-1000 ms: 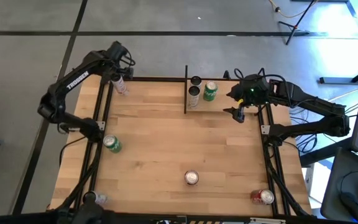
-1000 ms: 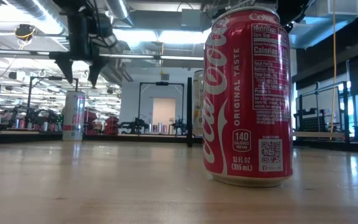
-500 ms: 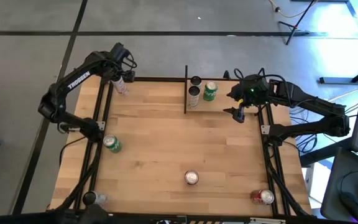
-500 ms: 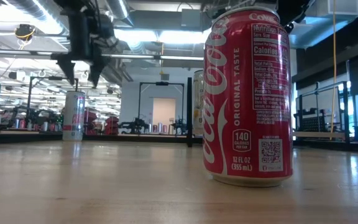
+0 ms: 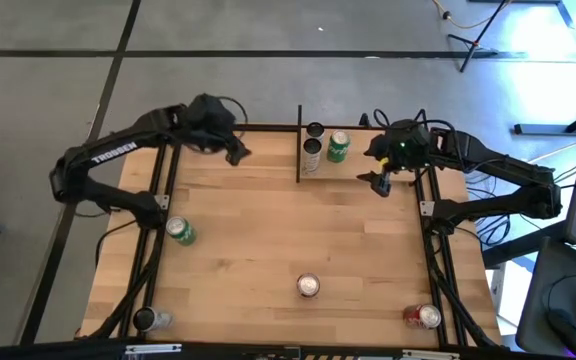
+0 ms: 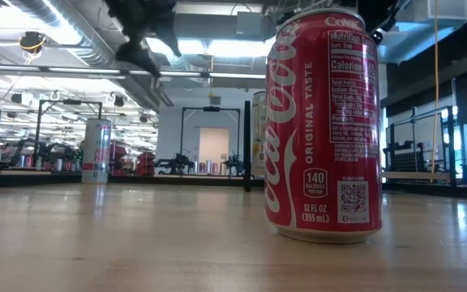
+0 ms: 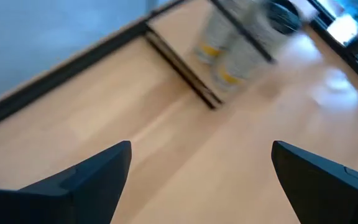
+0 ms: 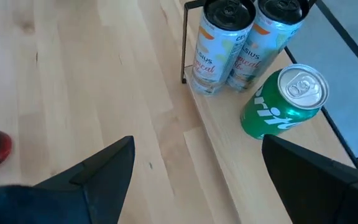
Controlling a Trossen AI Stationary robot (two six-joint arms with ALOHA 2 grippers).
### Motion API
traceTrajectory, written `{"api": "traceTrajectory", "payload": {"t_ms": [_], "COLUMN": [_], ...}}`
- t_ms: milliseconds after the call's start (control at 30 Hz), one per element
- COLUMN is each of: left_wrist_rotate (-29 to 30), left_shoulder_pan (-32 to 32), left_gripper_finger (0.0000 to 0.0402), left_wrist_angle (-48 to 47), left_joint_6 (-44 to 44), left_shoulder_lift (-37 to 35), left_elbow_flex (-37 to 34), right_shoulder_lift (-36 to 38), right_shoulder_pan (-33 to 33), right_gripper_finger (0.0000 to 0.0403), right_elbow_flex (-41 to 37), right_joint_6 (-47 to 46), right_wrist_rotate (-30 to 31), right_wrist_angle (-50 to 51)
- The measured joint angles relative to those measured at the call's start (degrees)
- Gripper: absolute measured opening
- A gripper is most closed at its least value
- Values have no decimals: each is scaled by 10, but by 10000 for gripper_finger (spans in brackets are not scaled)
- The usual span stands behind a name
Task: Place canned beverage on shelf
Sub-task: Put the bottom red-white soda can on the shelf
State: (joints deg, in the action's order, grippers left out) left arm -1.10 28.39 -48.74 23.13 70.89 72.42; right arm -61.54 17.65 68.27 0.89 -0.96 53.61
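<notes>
The shelf (image 5: 328, 171) is a small wood board framed by black bars at the table's far edge. On it stand two slim pale cans (image 5: 312, 150) and a green can (image 5: 339, 146), which also show in the right wrist view (image 8: 281, 102). My left gripper (image 5: 238, 152) hangs open and empty above the table, left of the shelf. In its wrist view (image 7: 201, 146) the shelf and cans lie ahead, blurred. My right gripper (image 5: 380, 182) is open and empty above the right part of the shelf, and its fingers (image 8: 104, 168) stand wide apart.
Loose cans stand on the tabletop: a green one (image 5: 180, 232) at the left, a silver-topped one (image 5: 308, 286) near the front middle, a red one (image 5: 423, 317) at the front right, and one at the front left (image 5: 153, 320). A white can (image 6: 96, 151) stands at the far left.
My left gripper has risen from above the white can at the far left corner. It has swung toward the table's right, toward the shelf, tipping as it went. It has stayed open and empty. The white can stands where it was.
</notes>
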Motion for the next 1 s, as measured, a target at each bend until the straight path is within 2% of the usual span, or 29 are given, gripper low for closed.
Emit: {"api": "traceTrajectory", "payload": {"t_ms": [133, 267, 367, 500, 667, 1000], "left_wrist_rotate": [0, 1, 3, 18, 72, 115], "left_shoulder_pan": [-76, -136, -184, -258, -351, -502], "left_gripper_finger": [376, 376, 376, 376, 376, 376], "left_wrist_angle": [19, 64, 90, 116, 118, 119], "left_joint_6": [-3, -9, -10, 1, 34, 83], "left_shoulder_lift": [1, 1, 1, 1, 1, 6], "left_elbow_flex": [0, 0, 0, 0, 0, 0], "right_shoulder_lift": [-2, -3, -2, -2, -8, -41], "right_shoulder_pan": [0, 0, -3, -42, -140, -404], "right_gripper_finger": [337, 337, 337, 337, 337, 337], "right_elbow_flex": [10, 85, 143, 185, 185, 139], "right_joint_6": [-41, -47, -64, -130, -237, -526], "right_wrist_rotate": [69, 135, 124, 99, 71, 58], "right_wrist_angle": [-39, -45, -26, 0, 52, 92]}}
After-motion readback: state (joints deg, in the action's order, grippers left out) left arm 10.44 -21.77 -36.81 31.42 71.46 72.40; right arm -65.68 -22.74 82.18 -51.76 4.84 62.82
